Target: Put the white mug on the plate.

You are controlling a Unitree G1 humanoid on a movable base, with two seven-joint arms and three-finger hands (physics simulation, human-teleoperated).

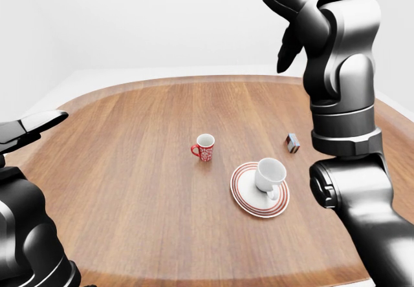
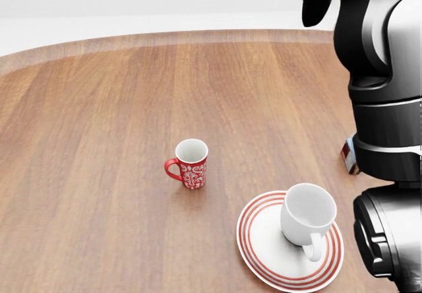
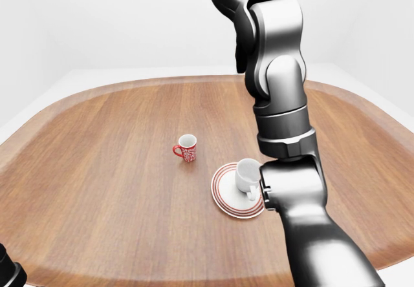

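Right hand [image 1: 279,2] is raised high above the table [image 2: 99,108], at the top of the left-eye view, its dark fingers [image 1: 288,44] spread apart and holding nothing; its forearm stands upright and fills the right side of all three views. Left hand [image 1: 32,127] shows only at the left border of the left-eye view, as a flat dark shape held level over the table's left edge; whether its fingers are spread or pressed together I cannot tell.

Below the right arm the white mug [image 2: 305,219] sits on the plate [image 2: 260,250], upright, its mouth turned straight up, its handle pointing toward the near edge of the table. The plate is white with red rings round its rim and lies near the near edge, right of the middle.

A red mug [image 2: 190,163] with a white pattern stands upright, well apart from the plate, toward the centre of the table, handle to the left.

A small box [image 1: 293,143], red and blue, lies toward the right edge, partly hidden by the arm in the head view
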